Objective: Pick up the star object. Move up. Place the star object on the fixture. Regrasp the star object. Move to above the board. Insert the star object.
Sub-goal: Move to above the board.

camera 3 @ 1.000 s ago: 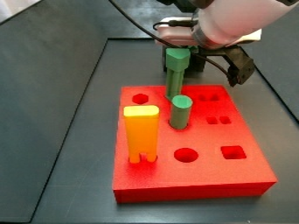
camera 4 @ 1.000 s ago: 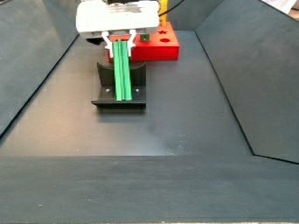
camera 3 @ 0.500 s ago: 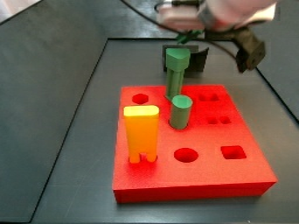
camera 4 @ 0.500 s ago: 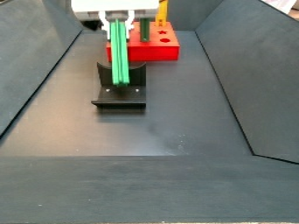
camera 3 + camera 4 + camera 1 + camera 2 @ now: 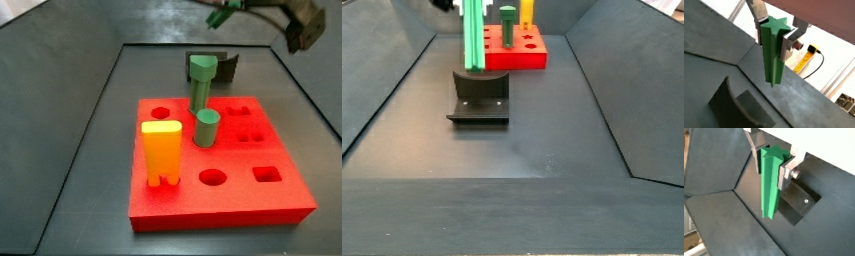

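Gripper (image 5: 775, 31) clamped on the star object (image 5: 773, 52), silver fingers (image 5: 757, 11) pressed to both its sides in both wrist views, bar hanging well below the fingertips, clear of the fixture (image 5: 799, 203); in a side view, green bar (image 5: 473, 35) upright above the fixture (image 5: 480, 97).

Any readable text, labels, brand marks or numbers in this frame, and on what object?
None can be read in any view.
The star object, held in the gripper above the fixture, is plain green.
The board, its pegs and the fixture carry no markings.
The yellow item behind the enclosure in a wrist view is too blurred to tell.
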